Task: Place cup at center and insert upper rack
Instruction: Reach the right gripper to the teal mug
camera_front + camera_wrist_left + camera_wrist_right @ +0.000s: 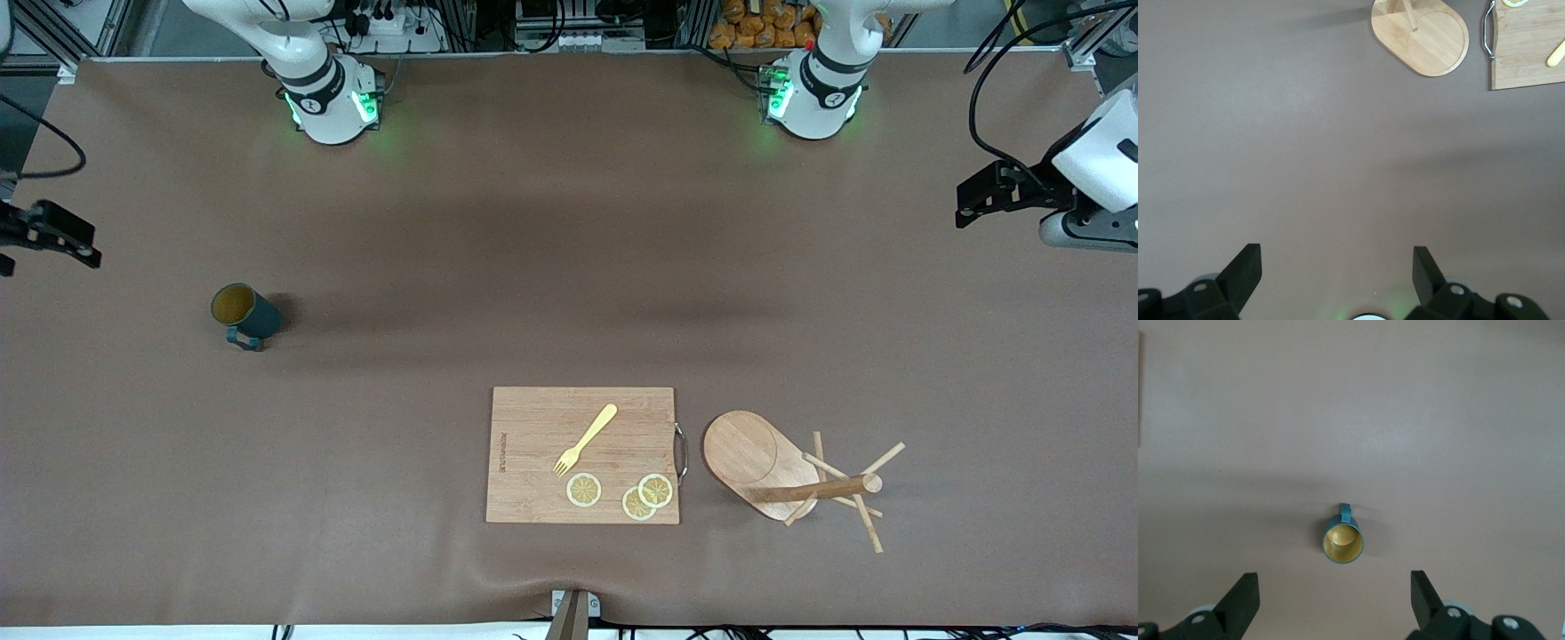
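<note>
The dark teal cup (244, 313) stands upright toward the right arm's end of the table, handle toward the front camera. It also shows in the right wrist view (1343, 541), yellowish inside. The wooden mug tree, the upper rack (782, 476), rests beside the cutting board toward the left arm's end. Its oval base (1421, 37) shows in the left wrist view. It stands upright. My right gripper (84, 251) (1333, 577) is open and empty. My left gripper (973, 200) (1336, 252) is open and empty over bare table.
A rectangular wooden cutting board (533, 427) with a metal handle lies near the front edge, with a yellow fork (587, 437) and three lemon slices (584, 490) on it. The brown table mat (569, 267) spreads between the cup and the board.
</note>
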{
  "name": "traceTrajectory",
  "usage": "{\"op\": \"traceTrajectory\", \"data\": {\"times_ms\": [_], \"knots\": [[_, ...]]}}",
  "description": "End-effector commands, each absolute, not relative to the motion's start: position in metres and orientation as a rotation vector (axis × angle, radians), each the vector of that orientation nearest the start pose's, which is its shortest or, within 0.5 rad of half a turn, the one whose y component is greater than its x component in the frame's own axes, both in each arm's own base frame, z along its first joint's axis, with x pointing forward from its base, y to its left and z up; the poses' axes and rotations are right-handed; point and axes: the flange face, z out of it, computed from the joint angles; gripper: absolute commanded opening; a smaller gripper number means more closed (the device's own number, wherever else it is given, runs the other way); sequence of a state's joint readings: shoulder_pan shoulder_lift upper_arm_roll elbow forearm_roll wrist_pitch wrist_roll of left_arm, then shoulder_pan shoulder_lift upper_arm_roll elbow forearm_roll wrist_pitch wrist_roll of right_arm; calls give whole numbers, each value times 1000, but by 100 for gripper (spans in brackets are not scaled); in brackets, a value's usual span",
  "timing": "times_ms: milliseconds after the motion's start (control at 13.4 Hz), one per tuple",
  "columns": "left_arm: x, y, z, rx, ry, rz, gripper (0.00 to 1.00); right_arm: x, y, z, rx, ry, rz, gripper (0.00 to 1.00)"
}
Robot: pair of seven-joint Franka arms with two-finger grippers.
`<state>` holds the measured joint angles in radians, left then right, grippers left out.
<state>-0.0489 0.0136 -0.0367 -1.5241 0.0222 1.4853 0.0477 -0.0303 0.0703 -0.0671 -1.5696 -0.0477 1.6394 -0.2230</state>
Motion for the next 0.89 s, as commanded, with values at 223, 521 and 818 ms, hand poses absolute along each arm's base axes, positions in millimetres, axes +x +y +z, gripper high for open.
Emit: {"op": "traceTrajectory", "data": {"times_ms": [223,521,818], "knots": [[545,-51,642,-3170,250,37,100,616,-66,502,-3154,-178,212,100],[548,-43,637,-3170,228,54,100,607,-59,429,-3137,-9,415,100],[547,-45,639,-3171,235,46,100,582,-55,372,-3126,-20,455,100]]}}
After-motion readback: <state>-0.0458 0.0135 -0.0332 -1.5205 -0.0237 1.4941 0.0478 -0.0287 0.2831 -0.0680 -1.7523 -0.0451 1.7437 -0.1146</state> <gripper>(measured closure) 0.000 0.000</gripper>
